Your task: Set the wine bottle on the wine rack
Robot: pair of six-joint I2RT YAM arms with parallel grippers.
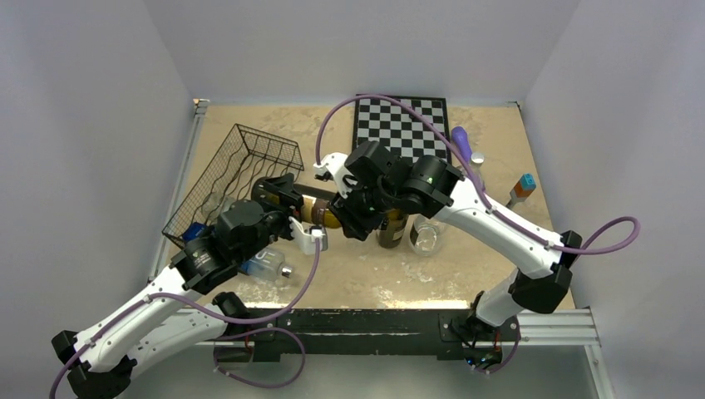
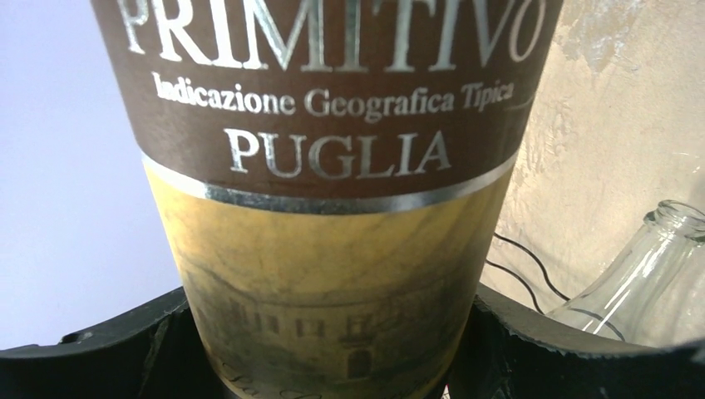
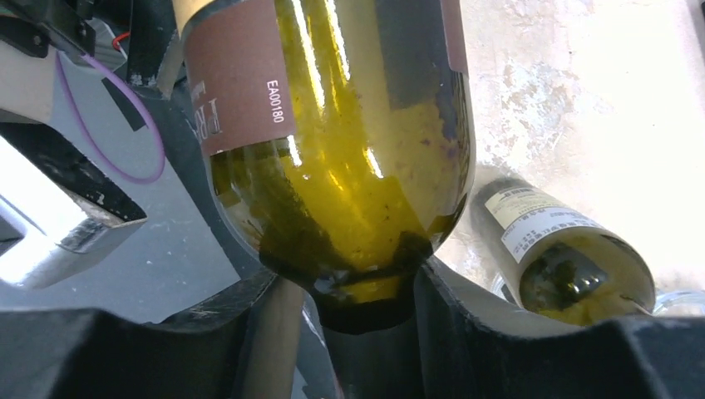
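The wine bottle (image 1: 320,214), olive-green glass with a brown "Primitivo Puglia" label, is held on its side above the table between both arms. My left gripper (image 1: 287,199) is shut on its labelled body (image 2: 332,249), one finger on each side (image 2: 332,366). My right gripper (image 1: 351,209) is closing on the bottle (image 3: 349,150) where the shoulder narrows into the neck (image 3: 362,324). The wine rack (image 1: 237,170), a black wire tray, stands at the left just beyond the left gripper. Some of its wavy wires (image 2: 524,266) show in the left wrist view.
A second wine bottle (image 1: 392,226) (image 3: 565,249) and a drinking glass (image 1: 426,235) stand right of the grippers. A clear empty bottle (image 1: 266,264) (image 2: 640,278) lies near the left arm. A chessboard (image 1: 401,125), a purple object (image 1: 460,141) and an orange-blue item (image 1: 524,187) are at the back right.
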